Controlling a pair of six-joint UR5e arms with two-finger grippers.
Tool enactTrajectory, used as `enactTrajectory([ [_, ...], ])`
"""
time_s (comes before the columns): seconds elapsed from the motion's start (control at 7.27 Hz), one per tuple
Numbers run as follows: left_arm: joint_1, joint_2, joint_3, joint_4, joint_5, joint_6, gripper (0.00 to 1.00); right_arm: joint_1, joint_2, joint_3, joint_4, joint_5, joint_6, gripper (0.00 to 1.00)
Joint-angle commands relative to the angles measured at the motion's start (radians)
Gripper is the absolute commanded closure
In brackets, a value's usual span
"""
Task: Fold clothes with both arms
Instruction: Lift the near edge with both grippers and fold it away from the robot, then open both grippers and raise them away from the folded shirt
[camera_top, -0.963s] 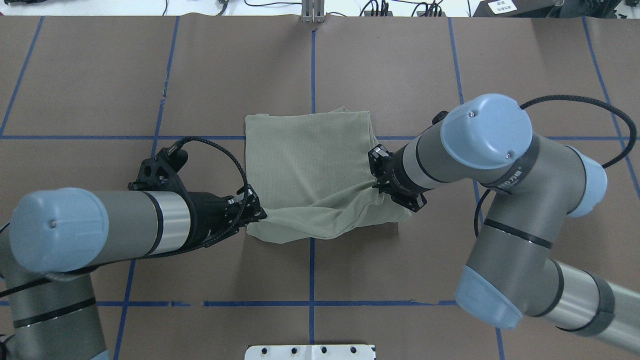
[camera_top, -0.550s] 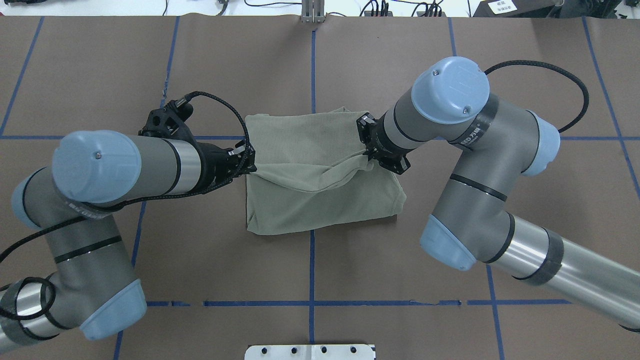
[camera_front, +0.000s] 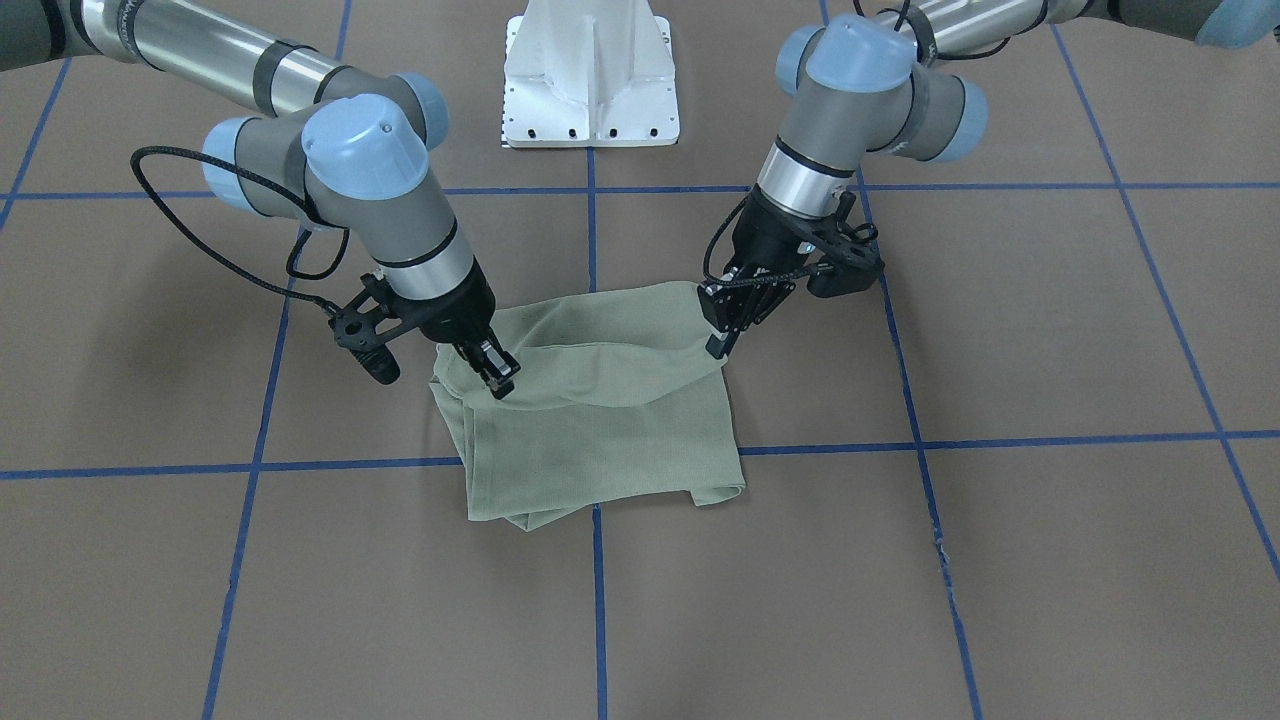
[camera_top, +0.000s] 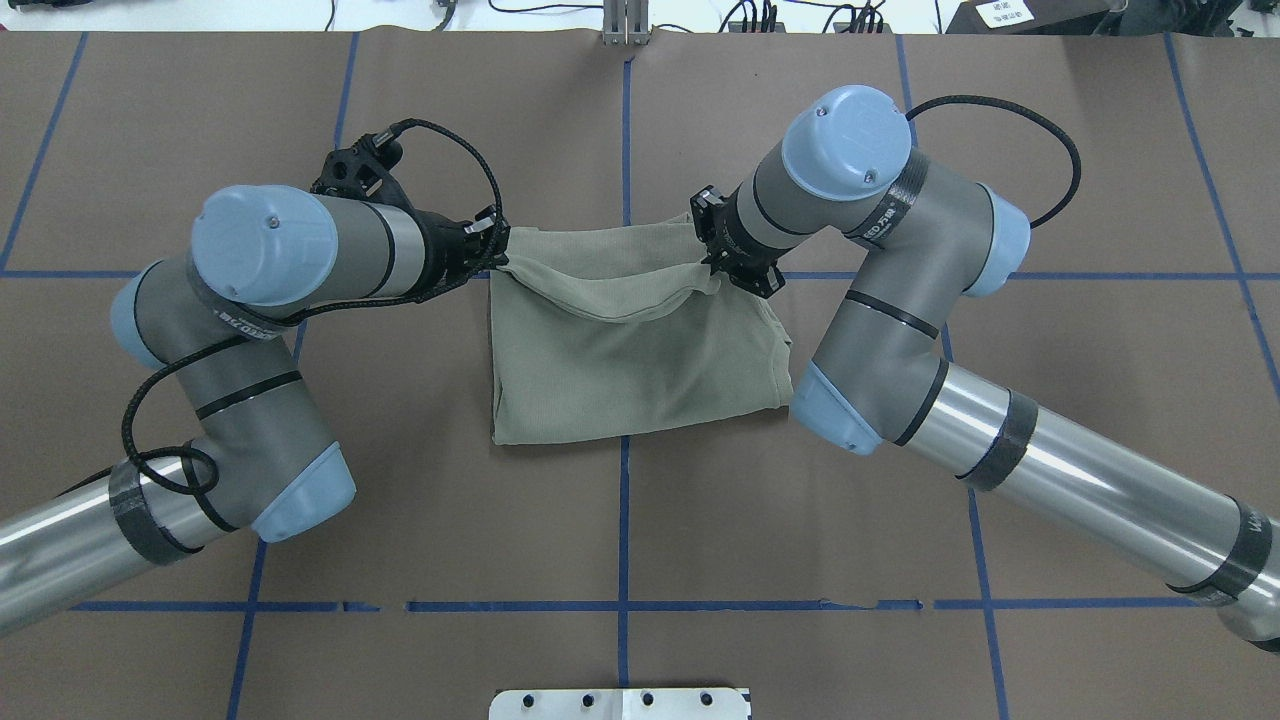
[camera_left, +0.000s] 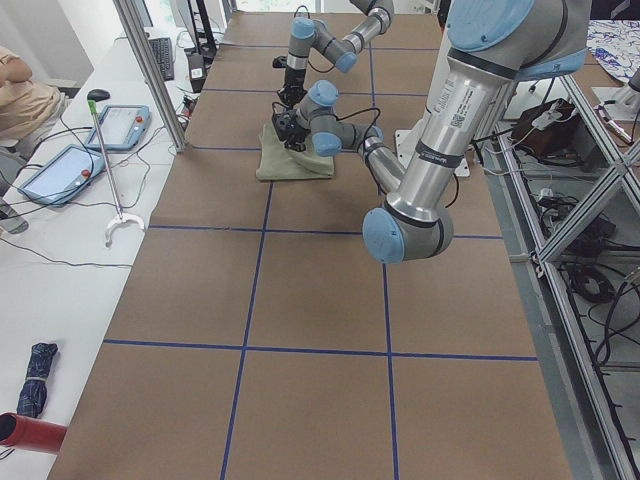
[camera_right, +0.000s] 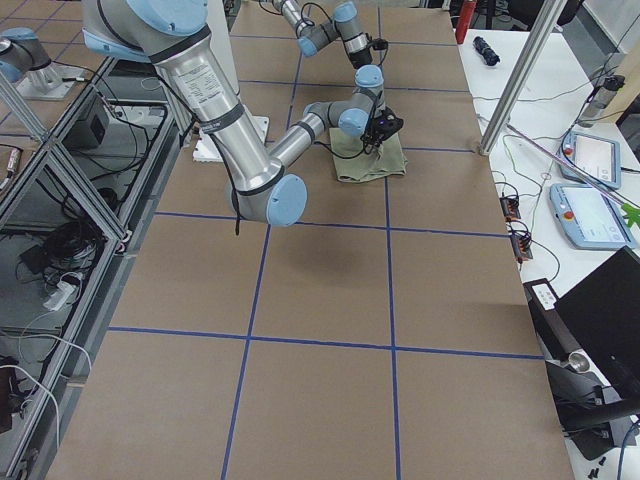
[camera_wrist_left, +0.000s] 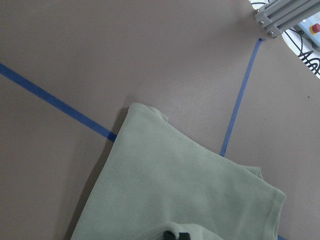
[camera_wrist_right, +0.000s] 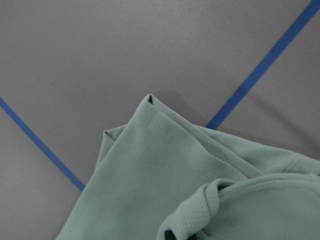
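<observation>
Brown table (camera_top: 800, 550) gridded in blue tape (camera_top: 623, 520) holds a sage-green shirt (camera_top: 620, 370) at its centre, where the left pincer (camera_top: 498, 256) and right pincer (camera_top: 719, 264) each pinch one end of a raised fold.

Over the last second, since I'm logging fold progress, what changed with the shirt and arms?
The left gripper and right gripper, each shut on a corner of the shirt, carried its near edge away from the robot, over the shirt, almost to its far edge. Both grips held, and the shirt's bottom layer stayed put on the table.
</observation>
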Motion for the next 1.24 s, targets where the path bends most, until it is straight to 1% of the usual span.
enactTrajectory([
  [0.0, -0.033, -0.061, 0.189, -0.095, 0.002, 0.063, 1.00, 0.008, 0.049, -0.144, 0.085, 0.004, -0.015, 0.98],
  [0.14, -0.049, -0.090, 0.360, -0.241, 0.011, 0.109, 0.57, 0.013, 0.073, -0.261, 0.178, 0.001, -0.138, 0.01],
  [0.28, -0.104, -0.099, 0.453, -0.331, 0.011, 0.215, 0.39, 0.072, 0.078, -0.333, 0.208, 0.016, -0.307, 0.00],
  [0.41, -0.131, -0.100, 0.452, -0.333, 0.008, 0.253, 0.38, 0.165, 0.071, -0.357, 0.207, 0.107, -0.448, 0.00],
  [0.55, -0.131, -0.100, 0.451, -0.336, 0.005, 0.255, 0.38, 0.218, 0.058, -0.369, 0.204, 0.140, -0.548, 0.00],
  [0.69, -0.137, -0.098, 0.449, -0.338, -0.001, 0.256, 0.38, 0.246, 0.031, -0.369, 0.205, 0.145, -0.636, 0.00],
  [0.83, -0.164, -0.093, 0.448, -0.342, -0.063, 0.279, 0.38, 0.267, 0.017, -0.368, 0.204, 0.168, -0.676, 0.00],
  [0.96, -0.200, -0.083, 0.431, -0.342, -0.147, 0.363, 0.38, 0.293, -0.001, -0.360, 0.204, 0.201, -0.711, 0.00],
  [1.1, -0.241, -0.011, 0.372, -0.341, -0.215, 0.478, 0.38, 0.344, -0.044, -0.358, 0.201, 0.250, -0.815, 0.00],
])
